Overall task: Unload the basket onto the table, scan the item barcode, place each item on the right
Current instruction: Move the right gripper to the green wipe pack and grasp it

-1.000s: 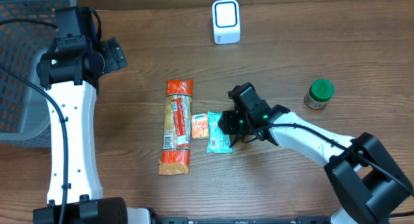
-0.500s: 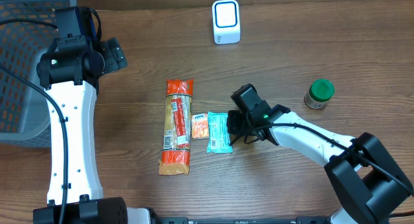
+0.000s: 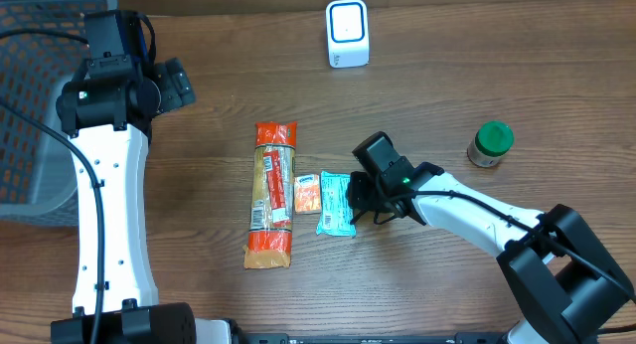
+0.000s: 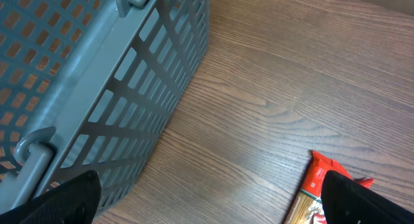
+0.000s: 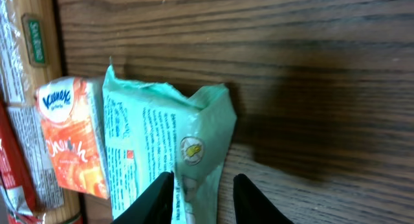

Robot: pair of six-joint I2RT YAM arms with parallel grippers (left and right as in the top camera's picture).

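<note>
Idling beside the gray basket (image 4: 97, 68), the left gripper (image 4: 213, 204) is spread wide and empty. Mid-table (image 3: 447, 76) lie a long orange pack (image 3: 271, 195), a small orange tissue pack (image 3: 307, 193) against it, then a teal packet (image 5: 162, 140) lying flat and touching that, likely the item to scan. The right gripper (image 5: 200, 201) straddles the packet's crumpled right edge, fingers partly apart, not clamped as far as the wrist view shows. A white scanner (image 3: 347, 33) sits well apart at the far edge, and a green-lidded jar (image 3: 490, 144) is further right. Risks: thin film slips out of a shallow edge pinch, fingers shove the packet into the tissue pack, or the barcode ends up facing away from the scanner. A barcode is visible at the teal packet's lower left.
</note>
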